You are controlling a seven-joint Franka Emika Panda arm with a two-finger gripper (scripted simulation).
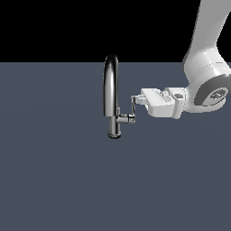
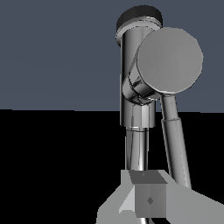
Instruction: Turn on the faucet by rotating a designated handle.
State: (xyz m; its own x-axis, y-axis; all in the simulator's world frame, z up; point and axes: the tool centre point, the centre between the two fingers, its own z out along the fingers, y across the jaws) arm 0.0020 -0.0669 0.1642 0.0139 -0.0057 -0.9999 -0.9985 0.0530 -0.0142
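The chrome faucet (image 1: 111, 90) stands upright in the middle of the exterior view, with its arched spout on top and a short side stub (image 1: 126, 119) pointing to the exterior view's right. The handle (image 1: 133, 107), a thin lever blade, rises from that stub's end. My gripper (image 1: 135, 102) reaches in level from the exterior view's right, its tips against the lever's upper part. In the wrist view the faucet (image 2: 136, 100), the stub's round end (image 2: 169, 60) and the handle (image 2: 174, 140) fill the frame. The gripper (image 2: 148, 200) looks shut, with the lever beside its fingers, not between them.
A flat dark grey floor (image 1: 54, 171) spreads around the faucet. The white arm (image 1: 205, 67) comes down from the upper right of the exterior view. Nothing else stands nearby.
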